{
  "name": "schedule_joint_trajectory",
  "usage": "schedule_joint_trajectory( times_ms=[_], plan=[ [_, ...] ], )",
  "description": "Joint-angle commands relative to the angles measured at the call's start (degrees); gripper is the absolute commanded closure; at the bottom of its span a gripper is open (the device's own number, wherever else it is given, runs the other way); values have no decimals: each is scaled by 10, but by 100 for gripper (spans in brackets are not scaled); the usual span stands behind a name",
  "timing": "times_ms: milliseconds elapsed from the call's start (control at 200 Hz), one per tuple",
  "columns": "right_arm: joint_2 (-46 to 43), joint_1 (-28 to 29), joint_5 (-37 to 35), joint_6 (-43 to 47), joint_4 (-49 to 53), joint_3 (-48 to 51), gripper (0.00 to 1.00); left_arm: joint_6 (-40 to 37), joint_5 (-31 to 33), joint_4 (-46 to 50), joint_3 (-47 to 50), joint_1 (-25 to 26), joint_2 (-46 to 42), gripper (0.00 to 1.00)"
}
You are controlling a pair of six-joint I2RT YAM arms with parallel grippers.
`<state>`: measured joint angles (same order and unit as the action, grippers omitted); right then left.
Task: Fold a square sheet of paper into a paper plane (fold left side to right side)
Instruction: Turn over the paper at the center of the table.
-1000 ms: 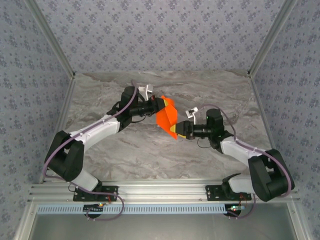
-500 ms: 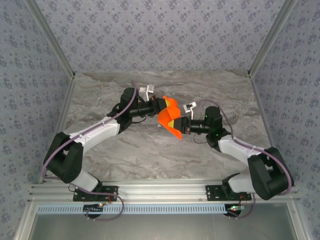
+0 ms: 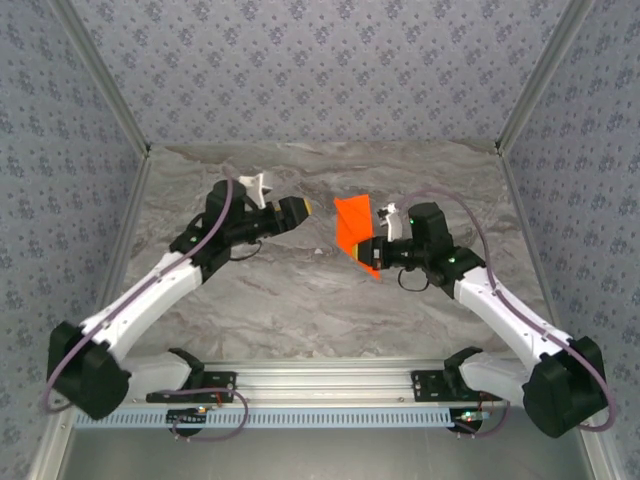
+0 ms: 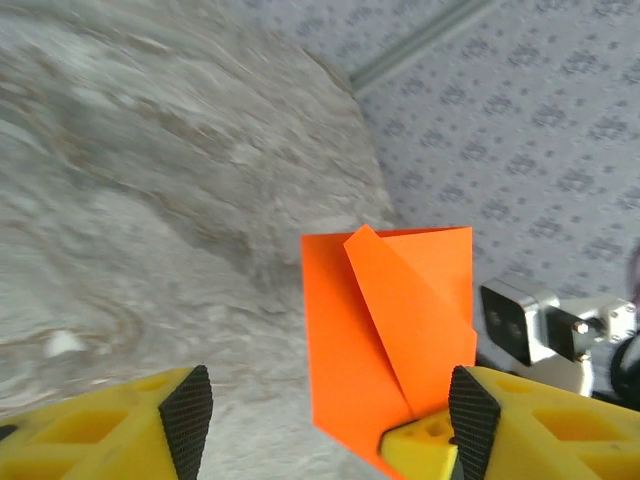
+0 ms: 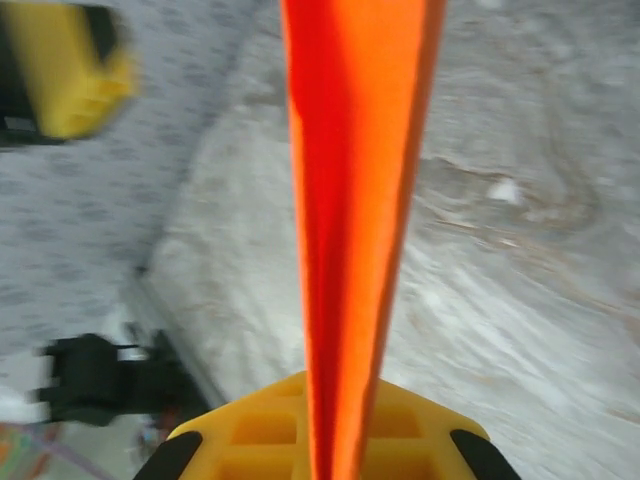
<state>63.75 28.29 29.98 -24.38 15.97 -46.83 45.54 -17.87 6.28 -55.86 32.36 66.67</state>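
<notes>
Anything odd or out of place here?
The partly folded square sheet of paper stands on edge, clamped in the right gripper, not flat on the table; the left gripper is open, clear of it.

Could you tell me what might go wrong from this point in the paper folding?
1. The partly folded orange-red paper sheet stands upright, pinched at one lower corner by the right end effector alone; it could slip or swing.
2. Its diagonal flap looks loose and may spring open.
3. The open left end effector sits apart; regrasping might crumple the free edge.
</notes>
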Motion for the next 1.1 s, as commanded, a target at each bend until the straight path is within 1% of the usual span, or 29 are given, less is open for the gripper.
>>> schedule_joint_trajectory(
  times_ms=[0, 75, 180, 285, 315, 440, 605, 730, 814, 969, 1094],
  plan=[
    [9, 76, -263, 120, 219, -64, 95, -83, 117, 132, -13, 0, -55, 32],
    [47, 141, -432, 133, 289, -108, 95, -93, 155, 152, -7, 0, -87, 32],
    [132, 211, -603, 130, 369, -167, 95, -98, 186, 159, 4, 0, -121, 31],
    [227, 265, -720, 117, 434, -210, 95, -99, 212, 170, 10, 0, -140, 31],
    [255, 279, -750, 112, 449, -238, 95, -100, 220, 175, 9, 0, -142, 31],
    [373, 311, -826, 87, 516, -284, 96, -103, 233, 185, 10, -1, -149, 30],
    [484, 335, -852, 74, 533, -315, 96, -103, 236, 188, 12, 0, -152, 31],
    [529, 345, -847, 73, 524, -325, 94, -103, 236, 187, 14, -1, -149, 30],
    [543, 350, -826, 83, 506, -321, 89, -102, 235, 187, 14, -1, -146, 30],
    [536, 360, -748, 116, 463, -308, 73, -97, 216, 186, 11, -1, -130, 30],
    [494, 375, -661, 150, 416, -288, 48, -89, 192, 183, 8, -1, -113, 30]
  ],
)
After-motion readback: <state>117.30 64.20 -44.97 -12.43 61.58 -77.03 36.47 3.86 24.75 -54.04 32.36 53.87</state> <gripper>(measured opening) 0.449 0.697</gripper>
